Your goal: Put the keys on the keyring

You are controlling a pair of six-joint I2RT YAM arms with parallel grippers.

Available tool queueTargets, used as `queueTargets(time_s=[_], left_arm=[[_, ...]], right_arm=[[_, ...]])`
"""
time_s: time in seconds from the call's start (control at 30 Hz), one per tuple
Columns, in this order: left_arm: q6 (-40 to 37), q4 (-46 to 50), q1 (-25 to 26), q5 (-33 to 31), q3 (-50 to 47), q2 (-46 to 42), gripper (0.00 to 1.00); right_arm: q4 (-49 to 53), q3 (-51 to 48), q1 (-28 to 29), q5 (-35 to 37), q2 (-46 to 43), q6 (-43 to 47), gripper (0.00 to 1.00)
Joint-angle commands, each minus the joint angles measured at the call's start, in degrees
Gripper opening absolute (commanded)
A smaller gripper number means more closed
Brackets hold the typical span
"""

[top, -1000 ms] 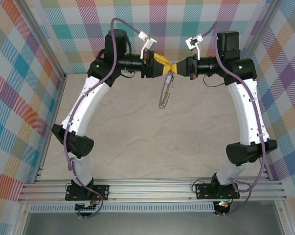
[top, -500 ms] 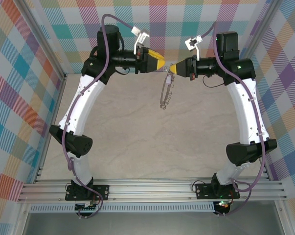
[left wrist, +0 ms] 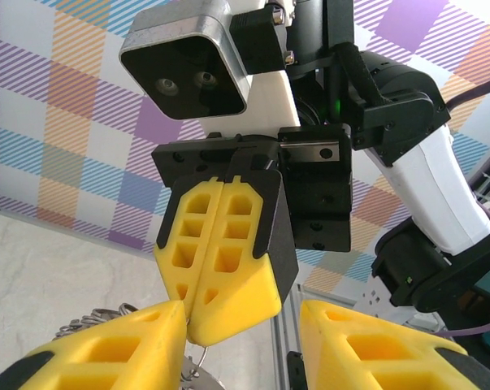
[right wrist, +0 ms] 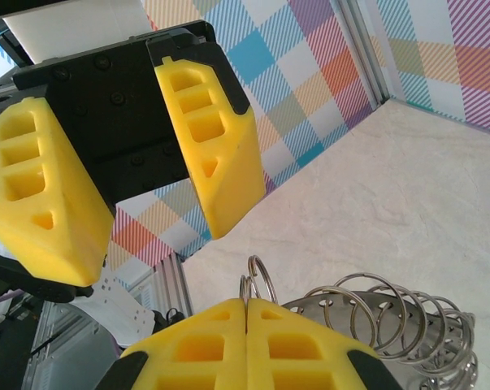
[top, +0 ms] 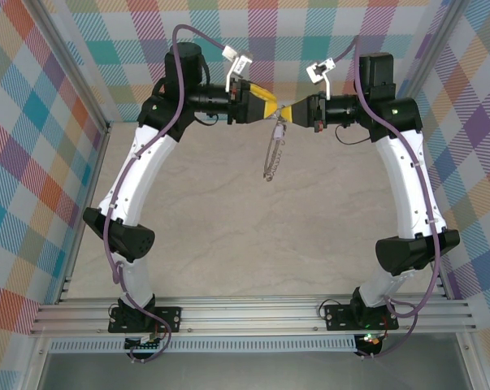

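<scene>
Up over the far end of the table (top: 228, 236), pinching the top of the keyring (top: 270, 154) in the fully closed right gripper (top: 288, 111), letting its coils dangle below. Straddling those tips with the partly open left gripper (top: 275, 108), gripping nothing discernible. Judging the threading as barely starting, with the joining left to do; failing to place the keys, too tiny to pick out among the coils.

Right pincer (right wrist: 246, 304) pressed together, seemingly pinching keyring (right wrist: 423, 325); left pincer (right wrist: 147, 252) agape above
</scene>
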State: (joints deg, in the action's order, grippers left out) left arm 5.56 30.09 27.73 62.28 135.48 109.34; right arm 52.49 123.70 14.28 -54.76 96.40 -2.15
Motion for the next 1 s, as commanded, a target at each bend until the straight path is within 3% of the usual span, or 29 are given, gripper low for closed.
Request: queueTargets(time_s=[0.0,0.97], left_arm=[[0.2,0.6,0.3,0.0,1.3,0.3,0.41],[-0.9,2.5,0.8,-0.1,-1.3,1.6,0.41]], right_arm=[[-2.1,-0.4,0.0,-2.4,-1.9,0.0,0.0],[-4.8,-1.4,0.0,-1.9,-3.0,-1.4,0.0]])
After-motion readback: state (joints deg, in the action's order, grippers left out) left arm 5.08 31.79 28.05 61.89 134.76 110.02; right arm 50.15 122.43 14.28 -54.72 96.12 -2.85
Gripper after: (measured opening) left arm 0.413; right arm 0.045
